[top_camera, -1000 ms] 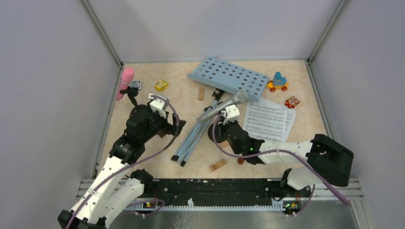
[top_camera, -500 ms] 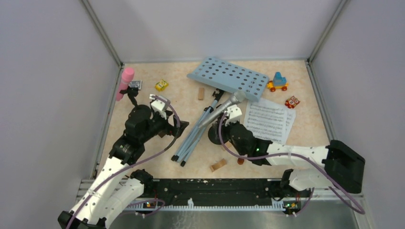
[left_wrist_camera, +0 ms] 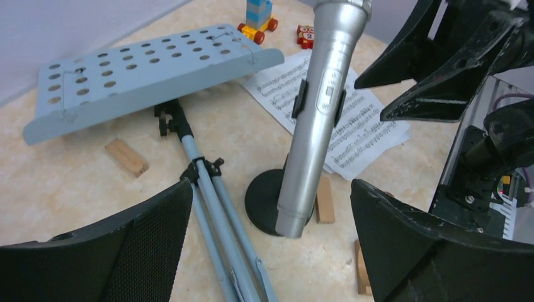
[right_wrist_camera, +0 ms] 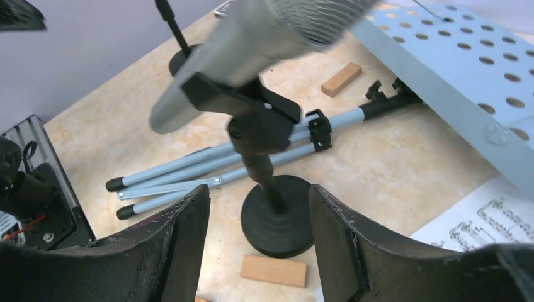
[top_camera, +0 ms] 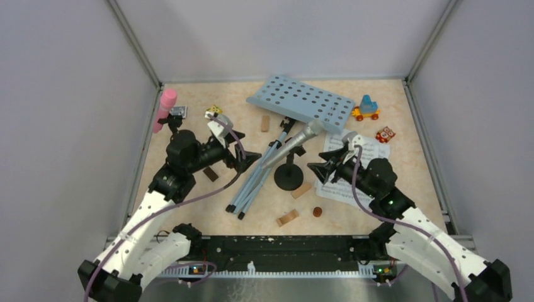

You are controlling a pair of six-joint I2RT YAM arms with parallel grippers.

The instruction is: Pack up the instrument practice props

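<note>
Silver mic now sits alone in the clip of its black holder. A second ago the right gripper was down against that holder. It has since drawn back to the right and hangs over the pages with its jaws spread and nothing between them. In its own wrist view the holder's stem and round base show in the gap ahead, untouched. The holder stands on its base on the table, just beside the blue-grey legs, with a wooden block at its foot, and the mic leans in the clip toward the rack. Meanwhile the left gripper has risen and turned a little to face the mic across the legs. Its jaws are wide apart and empty. This looks like a release with a change of hands or a fresh grasp to follow, not progress in packing. The rack, legs, pages and both mics all lie out on the table, the pink mic at the far left corner, and no box or bag is in view.
</note>
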